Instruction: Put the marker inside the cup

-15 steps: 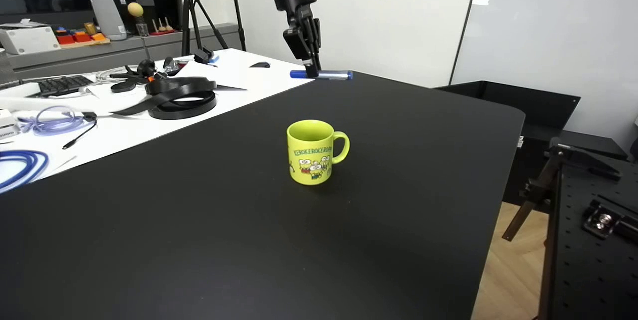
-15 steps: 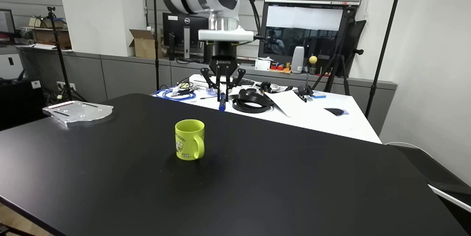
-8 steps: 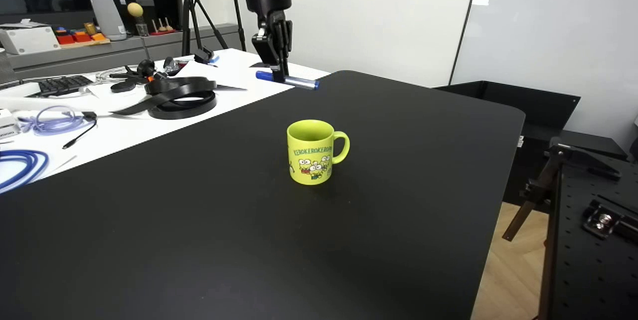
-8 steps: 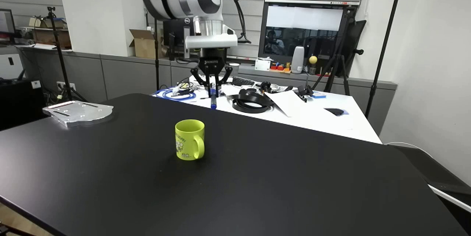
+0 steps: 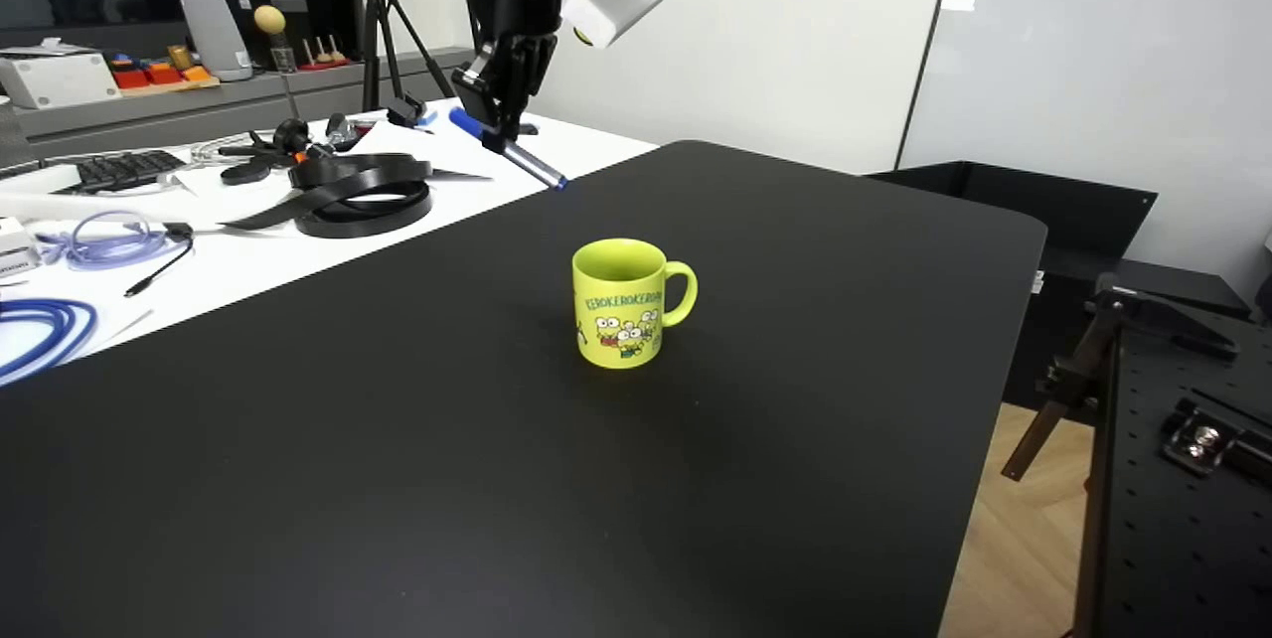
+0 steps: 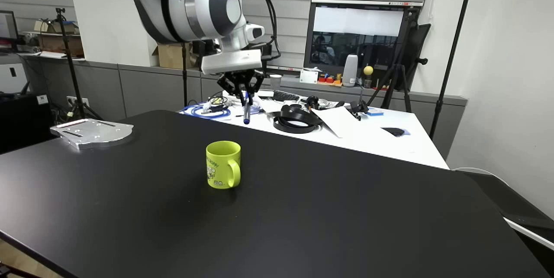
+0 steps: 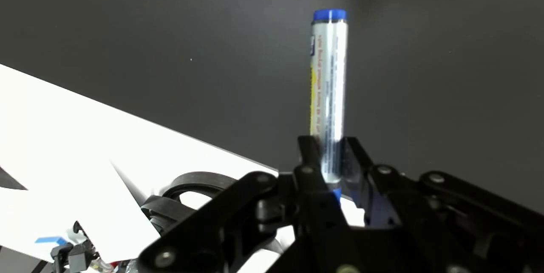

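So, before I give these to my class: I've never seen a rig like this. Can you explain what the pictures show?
This is a robot arm ending in a black two-fingered gripper. Two viewpoints are cameras outside the robot, in different places; the close view comes from a camera on its wrist. A yellow-green mug stands upright on the black table, where an exterior view also shows a flat silvery plate. The gripper is shut on a marker, silvery with blue ends, tilted in the air. It is not in the mug yet.
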`<state>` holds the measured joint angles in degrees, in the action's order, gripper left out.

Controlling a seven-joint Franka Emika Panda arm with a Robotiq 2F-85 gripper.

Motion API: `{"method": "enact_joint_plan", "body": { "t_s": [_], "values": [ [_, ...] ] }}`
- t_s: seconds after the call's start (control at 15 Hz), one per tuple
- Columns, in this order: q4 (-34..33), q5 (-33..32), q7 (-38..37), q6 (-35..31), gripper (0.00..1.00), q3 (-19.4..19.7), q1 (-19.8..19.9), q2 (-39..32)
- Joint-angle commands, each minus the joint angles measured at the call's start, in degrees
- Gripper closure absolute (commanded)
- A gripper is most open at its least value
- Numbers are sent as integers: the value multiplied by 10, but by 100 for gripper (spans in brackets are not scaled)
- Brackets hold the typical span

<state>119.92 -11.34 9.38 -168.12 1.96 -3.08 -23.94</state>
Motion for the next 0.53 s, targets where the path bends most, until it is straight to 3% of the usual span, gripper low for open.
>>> {"method": "enact_joint_plan", "body": {
  "t_s": [0.0,0.07,0.27,0.47],
  "values": [
    [8,-3,-4,-5,79,-2,3,6],
    [13,-3,-5,-8,95,-2,2,9],
    [22,-42,-27,-42,95,36,-32,6],
    [34,-130,-79,-122,95,156,-134,2]
  ]
}}
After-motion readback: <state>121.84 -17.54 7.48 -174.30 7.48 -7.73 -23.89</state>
